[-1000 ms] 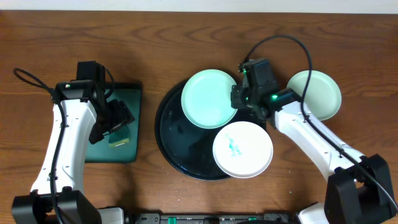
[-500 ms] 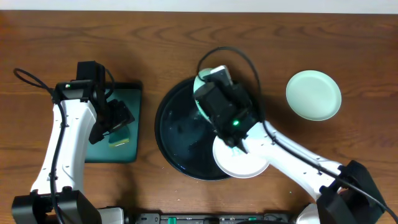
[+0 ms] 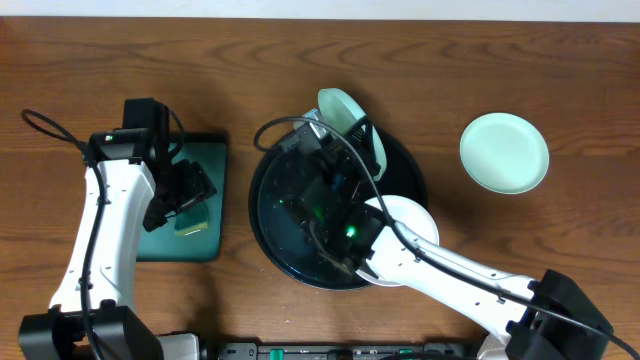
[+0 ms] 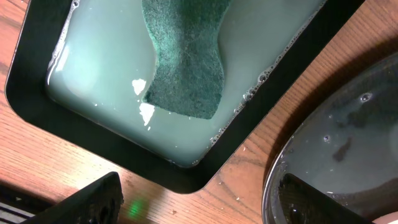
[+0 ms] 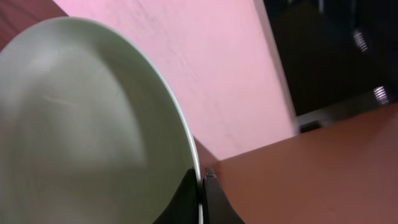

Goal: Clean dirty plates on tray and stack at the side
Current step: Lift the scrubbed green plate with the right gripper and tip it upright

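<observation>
Right wrist only: right hand (image 5: 200, 186) pinching mint plate (image 5: 81, 124) rim; left hand (image 4: 205, 200) spread near sponge (image 4: 186, 62).

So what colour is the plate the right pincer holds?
Pale mint green plate; right wrist view shows it best.

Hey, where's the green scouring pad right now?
In the left wrist view, the green scouring pad lies in the cloudy water of the rectangular teal tray. Seen from overhead, that tray sits left of the round black tray.
</observation>
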{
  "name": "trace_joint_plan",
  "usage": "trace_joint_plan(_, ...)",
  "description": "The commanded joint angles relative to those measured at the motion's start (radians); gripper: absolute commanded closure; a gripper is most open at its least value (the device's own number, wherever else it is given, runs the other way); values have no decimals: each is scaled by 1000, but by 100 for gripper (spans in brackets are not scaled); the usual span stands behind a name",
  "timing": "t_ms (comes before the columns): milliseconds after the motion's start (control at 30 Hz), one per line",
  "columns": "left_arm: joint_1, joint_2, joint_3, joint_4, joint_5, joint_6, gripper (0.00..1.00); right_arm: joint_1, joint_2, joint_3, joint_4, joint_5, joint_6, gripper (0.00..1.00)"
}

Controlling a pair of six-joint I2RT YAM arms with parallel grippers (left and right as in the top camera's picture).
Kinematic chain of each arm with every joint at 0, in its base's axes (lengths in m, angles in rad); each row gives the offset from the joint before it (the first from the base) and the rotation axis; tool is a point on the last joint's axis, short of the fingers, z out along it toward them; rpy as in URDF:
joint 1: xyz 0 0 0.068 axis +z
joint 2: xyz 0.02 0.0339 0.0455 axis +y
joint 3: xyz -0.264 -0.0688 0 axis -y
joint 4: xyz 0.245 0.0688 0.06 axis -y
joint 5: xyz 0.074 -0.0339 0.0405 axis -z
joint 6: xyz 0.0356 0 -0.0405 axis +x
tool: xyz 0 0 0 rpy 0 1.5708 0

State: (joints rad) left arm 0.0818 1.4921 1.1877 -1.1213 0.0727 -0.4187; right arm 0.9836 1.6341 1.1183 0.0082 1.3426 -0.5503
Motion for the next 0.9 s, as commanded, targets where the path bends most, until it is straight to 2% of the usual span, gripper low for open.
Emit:
trace_joint_plan(0,-3,-3,6,-4,-6,-1,19,23,-7,21,11,91,-157,99)
trace_joint_plan(667,-3,-3,6,-3,-6,-1,18,46,-7,21,11,97,-183,99)
trace_joint_plan(767,-3,-3,6,-3,-6,-1,18,35,-6,17,-9,14,-117,99)
trace_joint_plan(867,-3,-3,6,-4,-6,-1,18,42,-6,17,2,85,-109,99)
